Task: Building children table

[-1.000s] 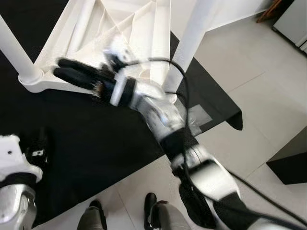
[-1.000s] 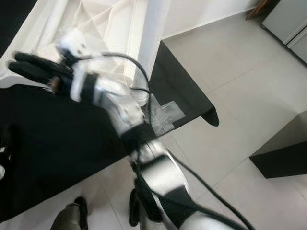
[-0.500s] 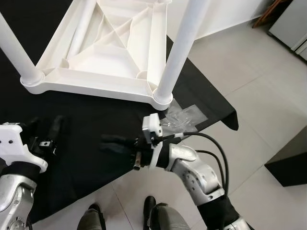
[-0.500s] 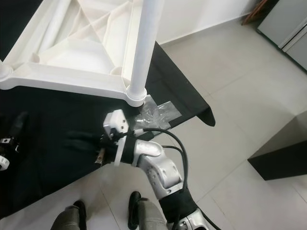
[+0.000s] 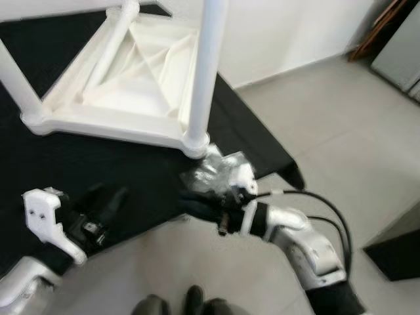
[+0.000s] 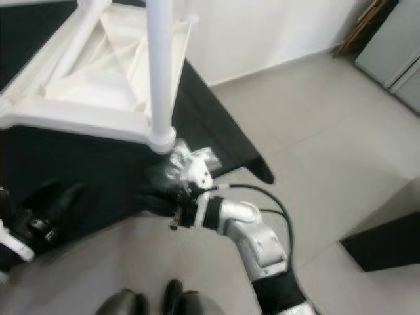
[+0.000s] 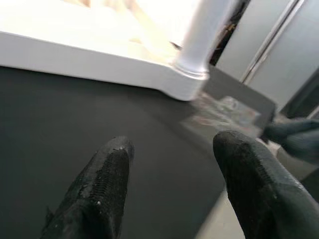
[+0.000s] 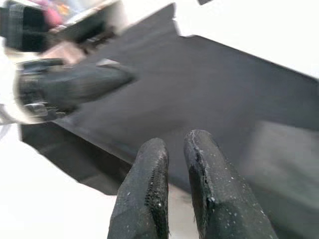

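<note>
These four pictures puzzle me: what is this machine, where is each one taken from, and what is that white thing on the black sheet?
It is a walking humanoid robot with two silver arms, each ending in two long black fingers. The two wide pictures come from cameras in its head, looking down; its own feet show at the bottom edge. The other two come from a camera on each wrist, looking along that arm's fingers.

The white thing is a children's table lying upside down on a black cloth spread over a table top, its legs pointing up. A clear plastic bag lies beside the near corner.

The right gripper reaches across over the cloth's edge near that bag, fingers nearly together. The left gripper hovers low over the cloth, fingers spread apart. Neither holds anything.
</note>
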Robot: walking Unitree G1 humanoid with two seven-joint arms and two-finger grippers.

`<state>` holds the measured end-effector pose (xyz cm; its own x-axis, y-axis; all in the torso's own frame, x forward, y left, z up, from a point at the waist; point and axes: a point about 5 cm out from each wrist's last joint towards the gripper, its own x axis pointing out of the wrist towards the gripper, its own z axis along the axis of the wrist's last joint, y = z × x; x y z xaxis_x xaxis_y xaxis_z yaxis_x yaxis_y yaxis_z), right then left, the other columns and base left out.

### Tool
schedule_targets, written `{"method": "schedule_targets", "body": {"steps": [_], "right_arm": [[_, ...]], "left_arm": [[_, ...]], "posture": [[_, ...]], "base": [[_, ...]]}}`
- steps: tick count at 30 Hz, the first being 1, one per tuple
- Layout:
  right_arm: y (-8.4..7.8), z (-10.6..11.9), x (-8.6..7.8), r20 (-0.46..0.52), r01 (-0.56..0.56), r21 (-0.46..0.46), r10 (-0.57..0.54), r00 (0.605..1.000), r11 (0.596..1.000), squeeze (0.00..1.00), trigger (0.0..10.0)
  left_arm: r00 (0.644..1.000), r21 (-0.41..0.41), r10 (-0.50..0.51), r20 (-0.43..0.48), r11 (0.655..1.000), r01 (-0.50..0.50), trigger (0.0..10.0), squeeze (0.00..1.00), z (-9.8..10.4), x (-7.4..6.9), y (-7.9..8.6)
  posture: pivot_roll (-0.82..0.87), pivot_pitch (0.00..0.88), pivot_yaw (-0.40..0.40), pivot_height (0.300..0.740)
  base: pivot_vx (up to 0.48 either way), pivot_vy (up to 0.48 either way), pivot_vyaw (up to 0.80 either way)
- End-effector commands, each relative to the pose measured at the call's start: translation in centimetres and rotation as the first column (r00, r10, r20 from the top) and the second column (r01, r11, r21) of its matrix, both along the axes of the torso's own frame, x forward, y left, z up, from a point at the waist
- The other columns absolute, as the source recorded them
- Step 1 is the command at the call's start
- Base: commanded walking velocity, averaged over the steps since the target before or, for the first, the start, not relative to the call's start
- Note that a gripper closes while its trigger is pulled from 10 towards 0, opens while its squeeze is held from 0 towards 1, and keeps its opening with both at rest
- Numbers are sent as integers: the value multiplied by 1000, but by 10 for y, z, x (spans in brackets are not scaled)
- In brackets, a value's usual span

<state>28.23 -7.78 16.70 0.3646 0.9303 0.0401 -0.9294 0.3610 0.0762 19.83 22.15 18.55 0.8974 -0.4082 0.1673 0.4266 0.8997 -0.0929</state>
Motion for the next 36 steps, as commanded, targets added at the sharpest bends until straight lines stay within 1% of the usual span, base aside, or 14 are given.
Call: {"method": "schedule_targets", "body": {"steps": [1, 4, 6, 10, 13, 15, 20, 24, 27, 28, 29, 31, 33, 36], "right_arm": [[-6, -6, 2, -18, 59, -17, -59, 998, 998, 0, 10000], [-7, -7, 3, -18, 79, -19, -80, 997, 997, 0, 10000], [-11, -11, 11, -18, 185, -31, -185, 983, 982, 0, 10000], [-16, -14, 18, -25, 274, -41, -276, 961, 961, 0, 10000], [-20, -15, 23, -25, 345, -47, -346, 938, 938, 0, 10000], [-23, -18, 24, -33, 411, -59, -414, 910, 910, 0, 10000], [-25, -18, 24, -29, 447, -62, -449, 893, 893, 0, 10000], [-30, -19, 27, -17, 522, -73, -524, 851, 850, 0, 10000], [-36, -22, 30, -1, 610, -93, -612, 791, 787, 0, 10000], [-36, -22, 30, -1, 610, -93, -612, 791, 787, 0, 10000], [-39, -22, 31, 5, 635, -102, -638, 770, 766, 0, 10000], [-39, -22, 31, 5, 635, -102, -638, 770, 766, 0, 10000], [-45, -24, 33, 6, 679, -116, -684, 730, 724, 0, 10000], [-49, -25, 34, 2, 703, -128, -709, 705, 700, 0, 10000]], "left_arm": [[999, -12, -47, -25, 999, 46, 10000, 0, -4, -2, -4], [998, -15, -53, -28, 999, 52, 10000, 0, -5, -3, -4], [997, -29, -76, -33, 997, 75, 10000, 0, -7, -2, -10], [995, -41, -96, -33, 995, 94, 10000, 0, -9, 0, -17], [993, -53, -110, -32, 993, 108, 10000, 0, -10, 4, -25], [992, -75, -124, -33, 990, 121, 10000, 0, -14, 11, -38], [990, -103, -136, -28, 986, 132, 10000, 0, -16, 18, -55], [998, -104, -65, -23, 993, 62, 10000, 0, -17, 30, -64], [1000, -98, 11, -26, 995, -14, 10000, 0, -18, 40, -66], [1000, -98, 11, -26, 995, -14, 10000, 0, -18, 40, -66], [999, -85, 38, -21, 996, -40, 10000, 0, -19, 42, -67], [999, -85, 38, -21, 996, -40, 10000, 0, -19, 42, -67], [994, -60, 94, -53, 993, -97, 10000, 0, -25, 47, -67], [990, -51, 130, -62, 990, -133, 10000, 0, -28, 49, -66]], "posture": [[48, 223, -109, 740], [48, 223, -109, 740], [43, 224, -111, 740], [39, 224, -111, 740], [36, 223, -110, 740], [31, 224, -109, 740], [24, 224, -109, 740], [21, 224, -111, 740], [16, 223, -116, 740], [16, 223, -116, 740], [13, 224, -117, 740], [13, 224, -117, 740], [8, 226, -117, 740], [7, 227, -119, 740]], "base": [[0, -442, 0], [0, -442, 0], [0, -442, 0], [0, -442, 0], [0, -442, 0], [0, -442, 0], [0, -442, 0], [0, -422, 0], [0, -124, 0], [0, 0, 0], [0, 0, 0], [0, 0, 0], [0, 0, 0], [0, 0, 0]]}}
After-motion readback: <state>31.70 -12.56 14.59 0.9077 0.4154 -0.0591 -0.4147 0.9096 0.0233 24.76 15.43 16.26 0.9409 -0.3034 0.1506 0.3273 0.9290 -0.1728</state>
